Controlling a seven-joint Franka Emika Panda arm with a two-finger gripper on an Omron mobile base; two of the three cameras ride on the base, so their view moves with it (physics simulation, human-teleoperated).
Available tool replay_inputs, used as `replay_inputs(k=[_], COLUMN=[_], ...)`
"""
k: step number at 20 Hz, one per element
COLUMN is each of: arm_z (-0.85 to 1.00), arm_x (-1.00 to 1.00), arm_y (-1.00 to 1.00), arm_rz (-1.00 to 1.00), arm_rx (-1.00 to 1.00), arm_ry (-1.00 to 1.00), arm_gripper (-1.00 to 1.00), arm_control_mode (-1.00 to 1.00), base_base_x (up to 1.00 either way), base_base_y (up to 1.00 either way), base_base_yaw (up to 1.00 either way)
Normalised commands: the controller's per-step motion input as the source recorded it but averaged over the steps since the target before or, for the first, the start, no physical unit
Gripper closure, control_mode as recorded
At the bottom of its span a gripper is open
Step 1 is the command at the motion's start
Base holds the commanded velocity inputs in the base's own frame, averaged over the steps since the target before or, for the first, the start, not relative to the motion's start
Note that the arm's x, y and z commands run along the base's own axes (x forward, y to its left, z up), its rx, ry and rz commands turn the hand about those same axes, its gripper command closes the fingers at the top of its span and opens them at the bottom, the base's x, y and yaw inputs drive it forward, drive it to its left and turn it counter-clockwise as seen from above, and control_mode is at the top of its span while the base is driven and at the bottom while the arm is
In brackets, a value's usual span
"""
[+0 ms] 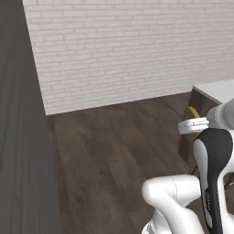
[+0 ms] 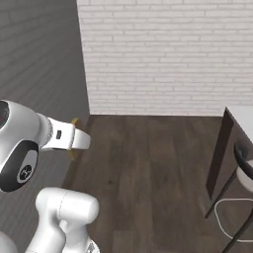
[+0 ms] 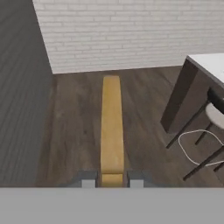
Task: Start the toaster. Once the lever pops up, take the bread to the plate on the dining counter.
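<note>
My gripper is shut on the bread, a thin brown slice seen edge-on, reaching away from the finger tips over the dark wood floor. In the left base view a bit of the bread pokes out by the white hand. In the right base view the bread peeks from behind the hand. A corner of the dining counter, white top on dark brown sides, stands to the right; it appears again as the dining counter and the dining counter. The toaster and the plate are out of view.
A stool with thin dark legs stands against the counter's side, also seen as the stool. A white brick wall closes the far end and a grey wall runs along the left. Wood floor lies between them.
</note>
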Motion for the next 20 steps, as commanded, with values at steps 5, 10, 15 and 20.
replay_inputs(k=[5,10,15,20], arm_z=[0.00,0.00,0.00,0.00], arm_x=[0.00,0.00,0.00,0.00], arm_y=[0.00,0.00,0.00,0.00], arm_rz=[0.00,0.00,0.00,0.00], arm_rx=[0.00,0.00,0.00,0.00], arm_ry=[0.00,0.00,0.00,0.00], arm_gripper=[1.00,1.00,1.00,1.00], arm_control_mode=[1.00,1.00,1.00,1.00], base_base_x=[1.00,0.94,0.72,0.65], base_base_y=[0.05,0.08,0.31,0.36], base_base_yaw=[-0.20,-0.53,-0.66,-0.69])
